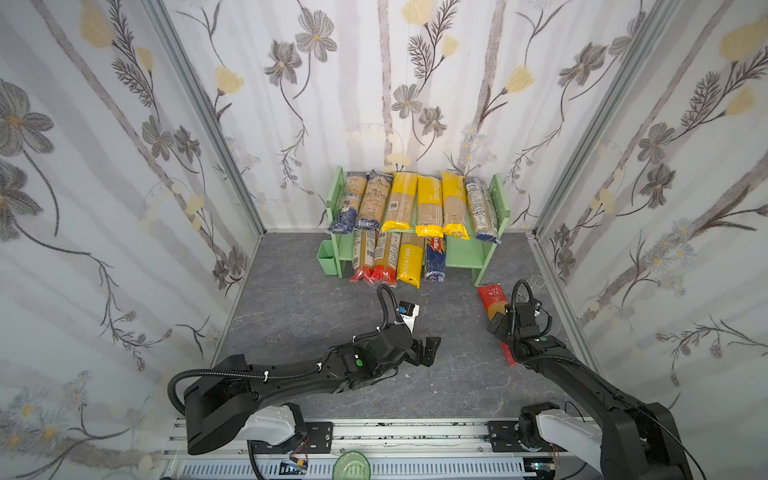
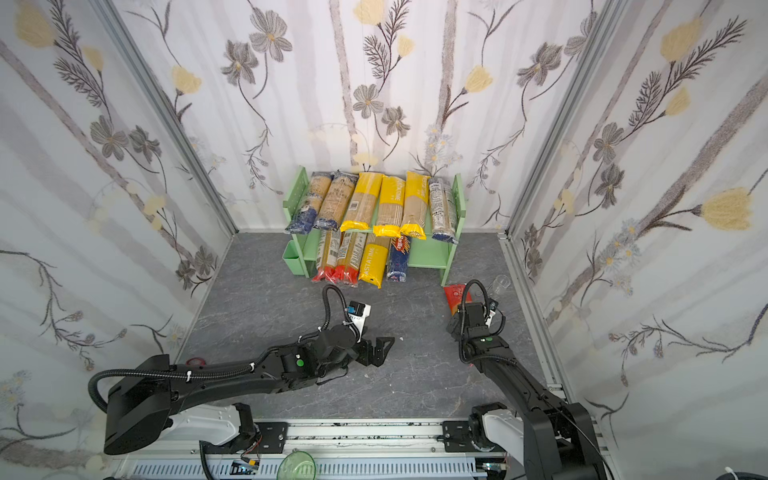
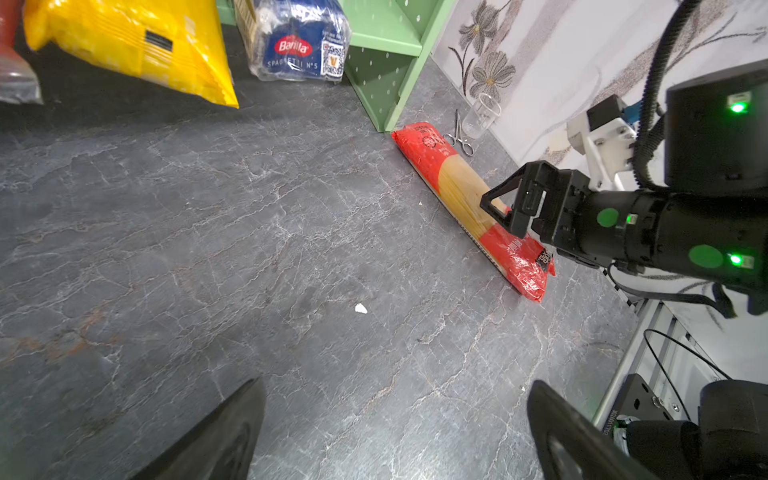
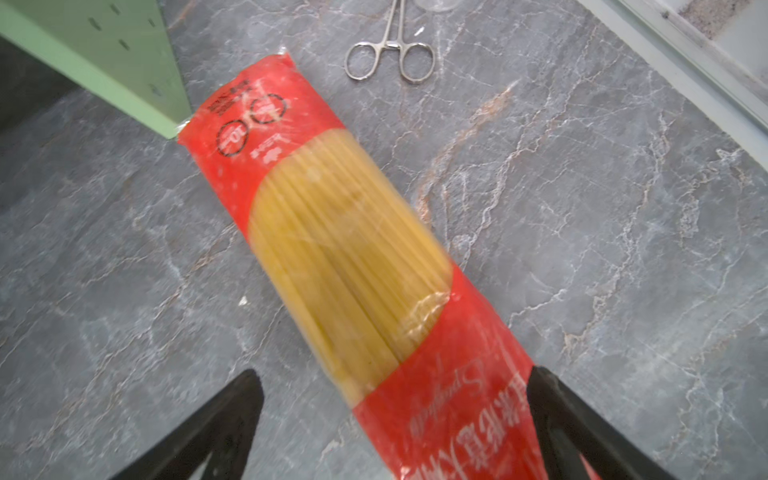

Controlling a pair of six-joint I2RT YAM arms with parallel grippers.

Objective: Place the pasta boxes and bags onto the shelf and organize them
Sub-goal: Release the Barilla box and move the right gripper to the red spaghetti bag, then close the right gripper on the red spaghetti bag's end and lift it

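Jaws spread wide, the right gripper (image 4: 392, 374) is hovering over the red-ended spaghetti bag (image 4: 349, 249) lying slantwise beneath it, likely needing to square up before closing on its middle.

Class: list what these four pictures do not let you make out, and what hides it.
- Red pack: right arm covers most of it in both top views; right wrist view's edge cuts its near end.
- Lower packs: far ends under the top row, both top views.
- Glass: cut by the right wrist view's edge.
- Green round thing: cut by both top views' bottom edge.
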